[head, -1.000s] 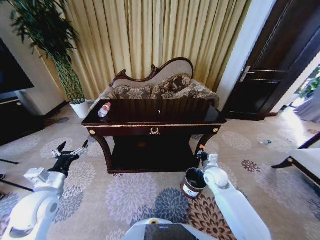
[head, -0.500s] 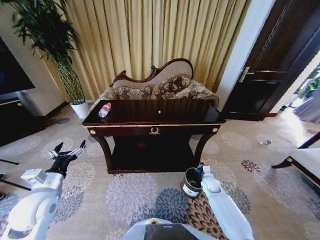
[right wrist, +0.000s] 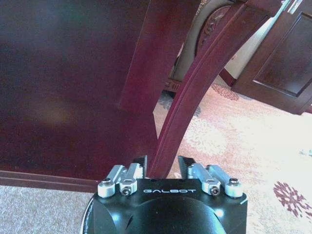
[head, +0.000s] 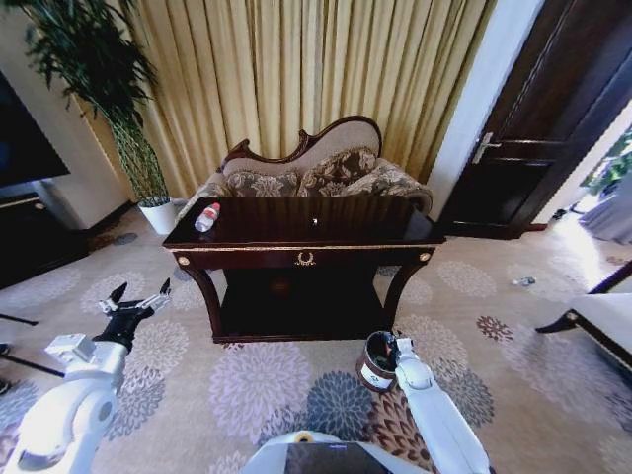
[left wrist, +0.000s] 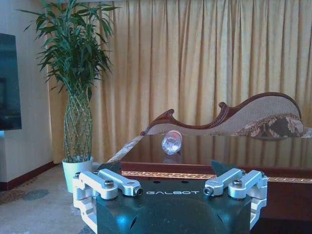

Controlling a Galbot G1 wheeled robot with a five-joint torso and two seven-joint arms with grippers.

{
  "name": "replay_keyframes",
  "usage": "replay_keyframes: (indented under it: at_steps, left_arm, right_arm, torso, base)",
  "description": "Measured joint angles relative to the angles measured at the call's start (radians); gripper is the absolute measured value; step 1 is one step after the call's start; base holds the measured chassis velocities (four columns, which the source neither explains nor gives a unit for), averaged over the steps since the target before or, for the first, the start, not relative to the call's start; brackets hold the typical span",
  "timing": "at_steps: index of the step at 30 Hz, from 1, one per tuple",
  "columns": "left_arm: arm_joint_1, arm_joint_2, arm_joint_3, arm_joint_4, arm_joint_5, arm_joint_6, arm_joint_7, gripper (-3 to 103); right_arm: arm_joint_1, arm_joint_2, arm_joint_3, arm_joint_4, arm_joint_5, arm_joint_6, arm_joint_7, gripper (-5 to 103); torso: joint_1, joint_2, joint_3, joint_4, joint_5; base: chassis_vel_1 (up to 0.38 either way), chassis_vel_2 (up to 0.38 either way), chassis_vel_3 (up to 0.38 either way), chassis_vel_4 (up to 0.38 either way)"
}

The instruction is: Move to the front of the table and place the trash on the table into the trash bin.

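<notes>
Dark glossy wood: the table (head: 304, 233) stands before a patterned sofa (head: 316, 173), gold trim along its front edge and one gold emblem at the middle.
Trash on the table: one clear plastic bottle (head: 206, 217) with a red cap lies on its side at the table's left end; one tiny white scrap (head: 315, 221) sits near the middle of the top.
Trash bin: one small round dark bin (head: 376, 359) with a pale label stands on the carpet just beside the table's front right leg.
Left pincer (head: 134, 301): held above the carpet to the left of the table, well apart from it, fingers spread wide and nothing between them.
Right pincer (head: 395, 346): low over the bin's rim, beside the curved leg (right wrist: 183, 117); its fingers are spread apart.
Head view alone gives: the bin, the white scrap, both arms at once.
Left wrist view alone gives: the bottle (left wrist: 171, 142) seen end-on at table height, mirrored in the gloss, and the potted plant (left wrist: 78, 92) at full height.
Right wrist view alone gives: the table's underside and leg close up.
</notes>
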Motion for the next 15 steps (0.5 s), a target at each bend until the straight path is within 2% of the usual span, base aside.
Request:
replay_keyframes:
  at_steps: [1, 4, 6, 7, 8, 10, 11, 13, 15]
  left_arm:
    - [0.000, 0.000, 0.000, -0.001, 0.000, 0.000, 0.000, 100]
    - [0.001, 0.001, 0.000, -0.003, 0.000, 0.000, 0.000, 100]
    - [0.001, 0.001, -0.001, -0.004, 0.000, -0.001, 0.000, 100]
    - [0.001, 0.001, -0.001, -0.004, 0.000, -0.001, 0.000, 100]
    - [0.000, 0.002, -0.001, -0.003, 0.000, -0.001, -0.001, 100]
    - [-0.001, 0.002, -0.001, -0.003, 0.000, -0.001, -0.002, 100]
    - [-0.001, 0.002, 0.000, -0.003, 0.000, -0.001, -0.002, 100]
    - [-0.005, 0.000, 0.006, -0.004, 0.000, -0.001, -0.002, 100]
    - [-0.006, -0.001, 0.009, -0.004, 0.000, -0.001, -0.002, 100]
  right_arm:
    - [-0.002, 0.001, 0.002, 0.001, -0.001, 0.004, 0.002, 42]
    - [-0.010, 0.002, 0.003, 0.020, 0.001, 0.020, 0.018, 47]
    - [-0.030, -0.008, 0.001, 0.091, 0.015, 0.059, 0.028, 58]
    - [-0.030, -0.008, 0.001, 0.091, 0.015, 0.059, 0.028, 58]
    - [-0.049, -0.022, -0.004, 0.161, 0.051, 0.075, 0.029, 70]
    - [-0.061, -0.035, -0.010, 0.217, 0.089, 0.079, 0.031, 70]
    - [-0.066, -0.040, -0.013, 0.240, 0.106, 0.080, 0.034, 75]
    - [-0.093, -0.065, -0.040, 0.399, 0.211, 0.075, 0.095, 86]
    - [-0.099, -0.070, -0.047, 0.444, 0.239, 0.069, 0.111, 86]
  torso:
    - [0.000, 0.000, 0.000, 0.0000, 0.0001]
    - [0.000, 0.000, 0.000, -0.0003, 0.0003]
    - [0.000, 0.000, 0.000, 0.0000, 0.0003]
    - [0.000, 0.000, 0.000, 0.0000, 0.0003]
    - [0.000, 0.000, 0.000, 0.0001, 0.0000]
    - [0.000, 0.000, 0.000, -0.0002, 0.0000]
    - [0.000, 0.000, 0.000, -0.0002, -0.0001]
    - [0.000, 0.000, 0.000, 0.0000, 0.0001]
    - [0.000, 0.000, 0.000, 0.0001, 0.0001]
  base:
    - [0.000, 0.000, 0.000, 0.000]
    - [0.000, 0.000, 0.000, 0.000]
    - [0.000, 0.000, 0.000, 0.000]
    - [0.000, 0.000, 0.000, 0.000]
    - [0.000, 0.000, 0.000, 0.000]
    - [0.000, 0.000, 0.000, 0.000]
    - [0.000, 0.000, 0.000, 0.000]
    - [0.000, 0.000, 0.000, 0.000]
    - [0.000, 0.000, 0.000, 0.000]
